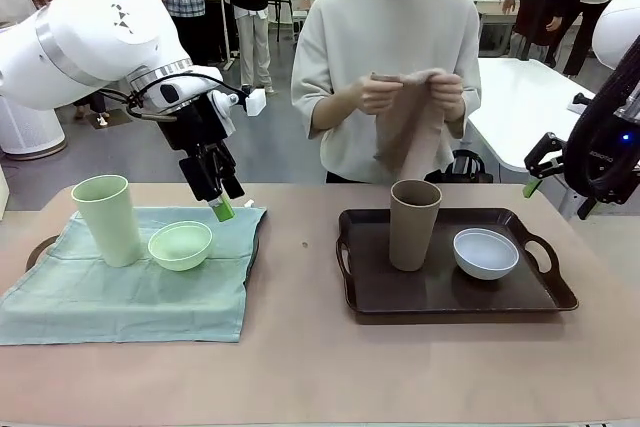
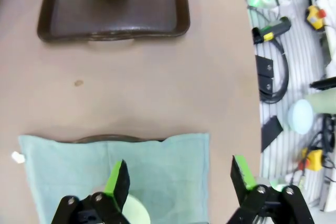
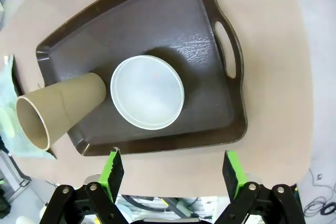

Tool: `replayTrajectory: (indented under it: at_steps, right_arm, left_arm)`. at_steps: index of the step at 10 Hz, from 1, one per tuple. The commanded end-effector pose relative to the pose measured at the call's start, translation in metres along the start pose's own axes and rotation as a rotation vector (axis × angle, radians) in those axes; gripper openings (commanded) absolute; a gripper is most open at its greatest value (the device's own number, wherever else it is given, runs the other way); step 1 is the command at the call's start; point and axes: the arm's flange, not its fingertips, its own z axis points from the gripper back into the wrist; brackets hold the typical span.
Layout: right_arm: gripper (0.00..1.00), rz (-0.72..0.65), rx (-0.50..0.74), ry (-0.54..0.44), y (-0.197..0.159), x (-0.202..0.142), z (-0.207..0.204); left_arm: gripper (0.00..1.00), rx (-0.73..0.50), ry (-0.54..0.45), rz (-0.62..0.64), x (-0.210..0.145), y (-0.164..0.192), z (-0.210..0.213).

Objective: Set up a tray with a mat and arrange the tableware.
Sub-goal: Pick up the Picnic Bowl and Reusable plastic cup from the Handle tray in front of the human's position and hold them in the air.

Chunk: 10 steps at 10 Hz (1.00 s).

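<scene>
A mint-green tumbler (image 1: pixel 105 219) and its small green bowl (image 1: pixel 181 245) stand on a green mat (image 1: pixel 130 282) that covers a tray at the left. My left gripper (image 1: pixel 222 202) hangs open over the mat's far right edge; in its own view the gripper (image 2: pixel 178 177) spans the mat (image 2: pixel 173 171), with the bowl (image 2: pixel 135 211) by one finger. A brown tumbler (image 1: pixel 414 224) and a pale bowl (image 1: pixel 486 253) sit on the bare dark tray (image 1: pixel 455 292). My right gripper (image 1: pixel 557 192) is open at the right, above and beside that tray (image 3: pixel 210 51), bowl (image 3: pixel 147 92) and tumbler (image 3: pixel 58 109).
Across the table, a person holds a brown cloth (image 1: pixel 410 117) in both hands above the dark tray. A handle of the covered tray (image 1: pixel 40 247) peeks out from under the green mat. Bare tabletop (image 1: pixel 300 247) lies between the two trays.
</scene>
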Motion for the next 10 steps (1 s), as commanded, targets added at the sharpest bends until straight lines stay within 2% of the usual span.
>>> replayTrajectory:
  at_steps: [1,2,5,8,9,10]
  right_arm:
    - [0.97,0.017,-0.051,-0.007,0.010,0.007,-0.018]
    - [0.97,-0.012,-0.088,-0.070,0.020,0.012,-0.027]
    - [0.97,-0.008,-0.140,-0.113,0.034,0.017,-0.050]
    - [0.97,0.039,-0.177,-0.035,0.040,0.014,-0.084]
    - [0.97,0.056,-0.178,-0.020,0.039,0.013,-0.093]
    - [0.97,0.073,-0.179,0.000,0.038,0.008,-0.101]
  left_arm:
    - [1.00,0.048,0.025,-0.141,0.009,-0.002,-0.015]
    - [1.00,0.077,-0.022,-0.232,0.028,-0.002,-0.026]
    - [1.00,0.132,-0.238,-0.400,0.063,0.008,-0.060]
    - [1.00,0.173,-0.297,-0.517,0.097,0.027,-0.106]
    - [1.00,0.196,-0.316,-0.516,0.106,0.038,-0.117]
    - [1.00,0.216,-0.363,-0.455,0.113,0.042,-0.127]
